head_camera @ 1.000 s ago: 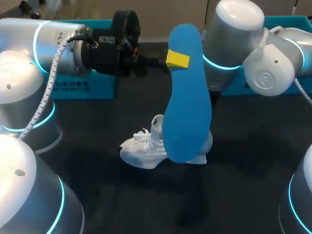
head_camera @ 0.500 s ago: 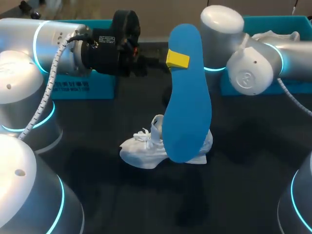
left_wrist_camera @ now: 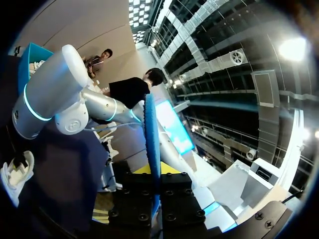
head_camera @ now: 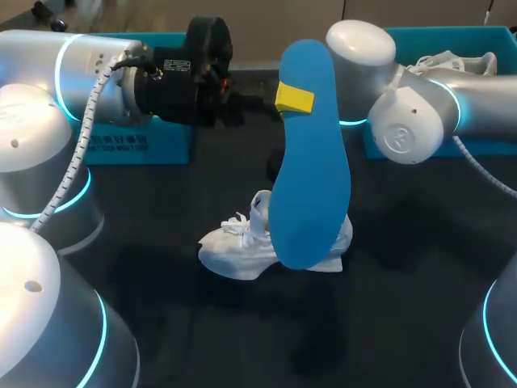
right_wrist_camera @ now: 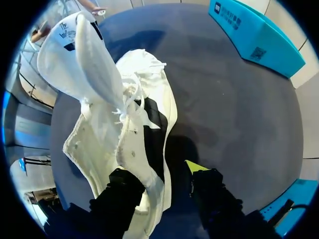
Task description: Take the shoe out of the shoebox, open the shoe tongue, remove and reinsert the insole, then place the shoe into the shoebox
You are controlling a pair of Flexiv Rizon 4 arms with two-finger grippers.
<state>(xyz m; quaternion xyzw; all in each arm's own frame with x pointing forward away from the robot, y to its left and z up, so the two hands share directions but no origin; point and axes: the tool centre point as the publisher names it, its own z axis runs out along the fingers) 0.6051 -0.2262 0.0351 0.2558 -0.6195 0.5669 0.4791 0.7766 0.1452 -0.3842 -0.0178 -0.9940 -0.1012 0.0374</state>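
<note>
Blue insole (head_camera: 311, 162) upright, firm in left hand (head_camera: 292, 99); right hand (right_wrist_camera: 159, 172) wide by white shoe (right_wrist_camera: 134, 124); second shoe (head_camera: 452, 61) inside shoebox (head_camera: 485, 36).

Robot lab: arms (head_camera: 73, 81) at black table (head_camera: 404, 267)

My right arm (head_camera: 404, 129) has swung across from the right. Its capped upper joint now stands closer to the insole (head_camera: 311, 162), and the round joint behind it has come in and sunk a little lower, its link now running off toward the right edge. With the arm out of the way, more of the shoebox (head_camera: 485, 36) shows, and a white object (head_camera: 452, 61) inside it has come into sight.
</note>
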